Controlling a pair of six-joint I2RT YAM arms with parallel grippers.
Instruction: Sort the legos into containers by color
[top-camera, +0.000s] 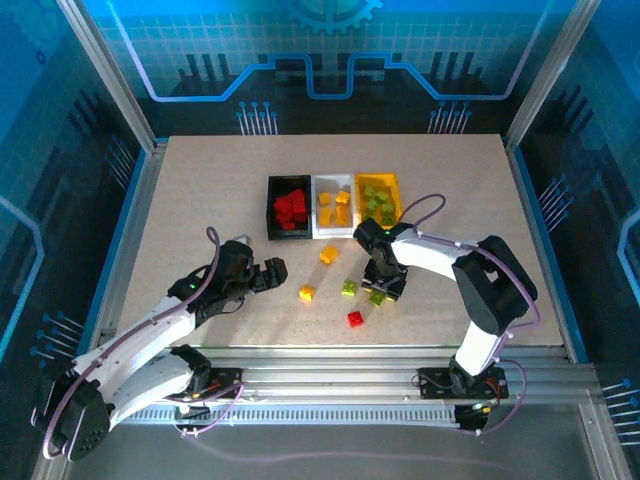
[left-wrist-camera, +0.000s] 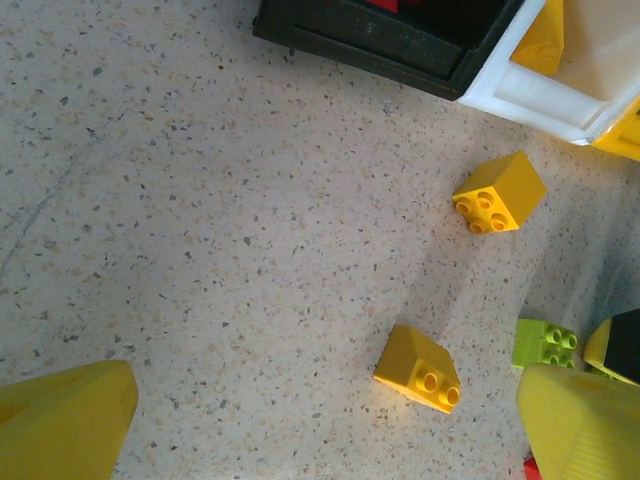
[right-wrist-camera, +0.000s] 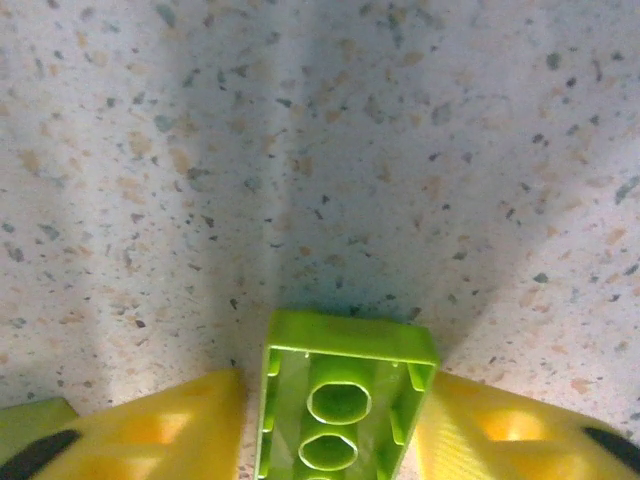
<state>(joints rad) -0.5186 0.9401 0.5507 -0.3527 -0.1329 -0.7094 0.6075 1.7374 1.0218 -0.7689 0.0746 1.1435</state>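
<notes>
Three bins stand in a row: the black bin holds red legos, the white bin yellow-orange ones, the yellow-orange bin lime green ones. Loose on the table lie two yellow bricks, a green brick and a red brick. My right gripper is down at the table, shut on an upturned lime green brick; bare table fills most of its wrist view. My left gripper hangs open, left of the sloped yellow brick.
In the left wrist view the black bin's corner and the white bin's rim sit at the top, with a second yellow brick and a green brick to the right. Bare table spreads to the left and front.
</notes>
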